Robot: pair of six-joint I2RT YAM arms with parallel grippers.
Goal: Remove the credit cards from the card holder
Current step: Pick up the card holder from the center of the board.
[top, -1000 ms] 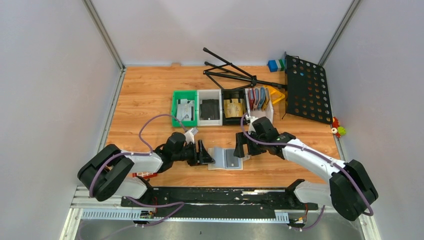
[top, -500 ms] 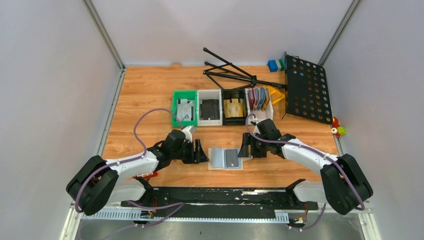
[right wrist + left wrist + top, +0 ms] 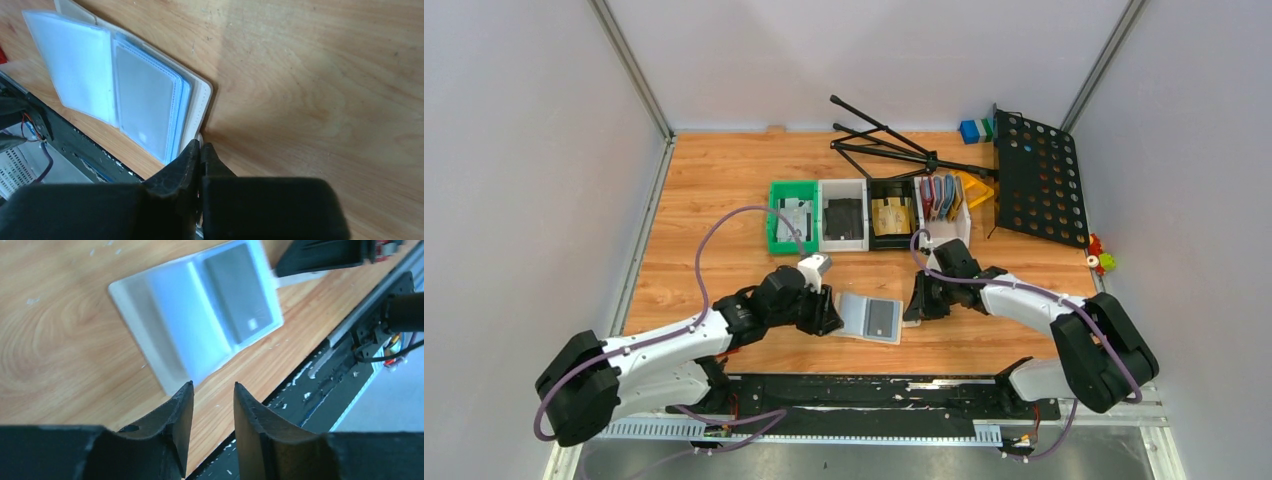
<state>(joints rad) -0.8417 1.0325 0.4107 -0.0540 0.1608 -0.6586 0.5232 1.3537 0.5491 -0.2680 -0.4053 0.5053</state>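
The card holder [image 3: 856, 314] lies open and flat on the wooden table, pale grey-blue, skewed with its right end nearer the arms. One dark grey credit card [image 3: 883, 318] shows through the clear pocket of its right half, also visible in the left wrist view [image 3: 239, 292] and the right wrist view [image 3: 145, 105]. My left gripper [image 3: 213, 385] is open with nothing between its fingers, tips just off the holder's near left corner [image 3: 170, 375]. My right gripper [image 3: 201, 142] is shut at the holder's right edge [image 3: 200, 100], a small pale tab pinched between its tips.
A row of bins stands behind: green [image 3: 792, 218], white [image 3: 844, 215], black [image 3: 891, 215], and a rack of upright wallets [image 3: 944, 198]. A folded tripod [image 3: 894, 145] and black perforated plate [image 3: 1036, 175] lie at the back right. A black rail [image 3: 854, 390] runs along the near edge.
The right gripper has closed at the holder's right edge. The left jaws have narrowed and that gripper has risen a little. The holder has turned, its right end swinging toward the arms.
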